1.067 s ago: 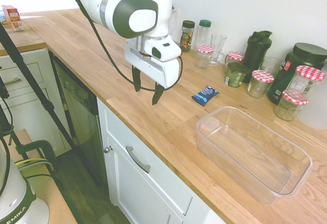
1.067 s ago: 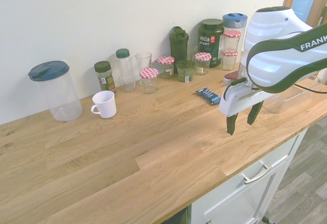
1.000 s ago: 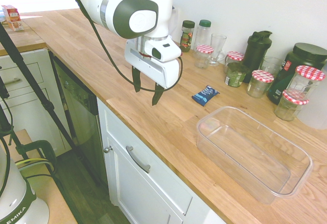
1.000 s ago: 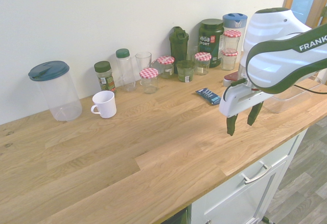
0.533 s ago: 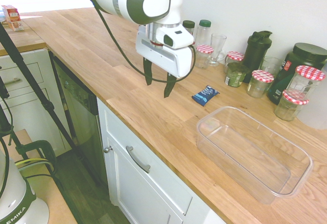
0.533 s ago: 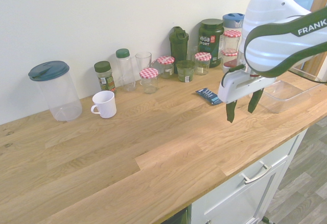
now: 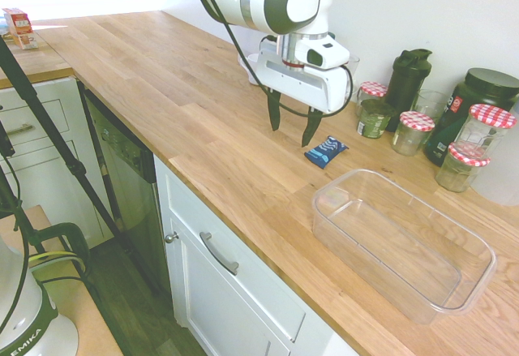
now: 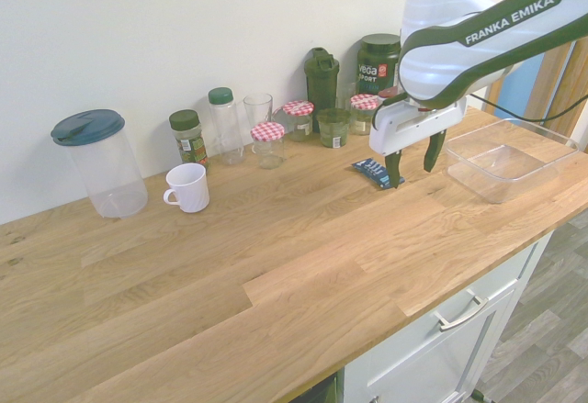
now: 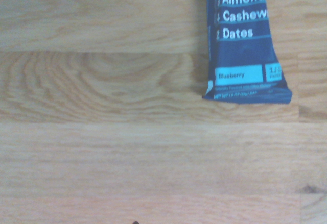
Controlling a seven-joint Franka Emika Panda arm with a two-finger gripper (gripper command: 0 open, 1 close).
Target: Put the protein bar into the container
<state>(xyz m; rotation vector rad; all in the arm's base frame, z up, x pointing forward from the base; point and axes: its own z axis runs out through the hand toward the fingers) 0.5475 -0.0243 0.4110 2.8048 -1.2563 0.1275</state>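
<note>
The protein bar (image 7: pixel 326 151) lies flat on the wooden counter in a dark blue wrapper with light blue print. In the second exterior view the protein bar (image 8: pixel 375 172) is partly behind a finger. The wrist view shows one end of the protein bar (image 9: pixel 245 45) from straight above. My gripper (image 7: pixel 293 128) hangs open and empty a hand's width above the counter, right beside the bar on its side away from the container. The gripper (image 8: pixel 412 161) points straight down. The container (image 7: pixel 401 242), a large clear tub, stands empty near the counter's front edge, also visible as the container (image 8: pixel 508 158) beyond the arm.
Along the wall stand red-checked-lid jars (image 7: pixel 416 131), a dark shaker bottle (image 7: pixel 406 80), a dark tub (image 7: pixel 476 105), glasses and spice bottles (image 8: pixel 223 125). Further along are a white mug (image 8: pixel 189 187) and a clear jug with a blue lid (image 8: pixel 99 162).
The arm has swung from near the counter's front edge toward the wall, bringing the open gripper right up beside the protein bar. Bar and container have not moved.
</note>
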